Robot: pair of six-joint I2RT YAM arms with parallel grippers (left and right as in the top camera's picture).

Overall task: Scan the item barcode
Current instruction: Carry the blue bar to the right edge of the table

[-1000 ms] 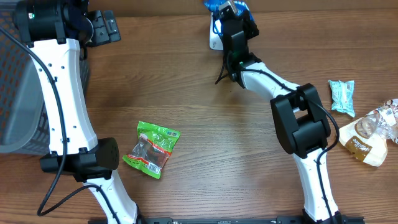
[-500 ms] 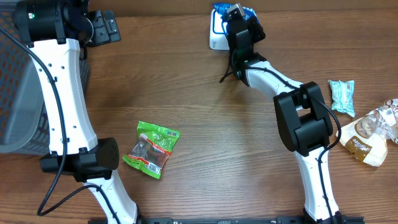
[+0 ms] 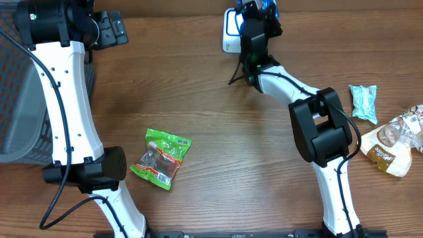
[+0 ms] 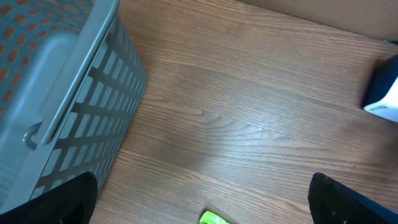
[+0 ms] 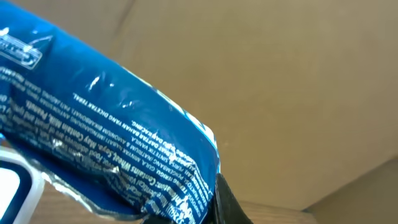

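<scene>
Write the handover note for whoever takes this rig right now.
Left claw: open, empty, over the table beside the grey basket.
Right claw: shut on the blue packet, held at the white scanner by the table's far edge.
Done: blue packet picked up and brought to the scanner.
Left: cannot tell whether the scan registered; confirm it. The green packet, teal packet and clear bag lie on the table.

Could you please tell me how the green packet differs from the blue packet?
The green packet lies flat on the table, untouched; the blue packet is gripped by the right gripper by the white scanner. Overhead, the green packet shows whole, the blue packet barely. Both are printed plastic packets.
</scene>
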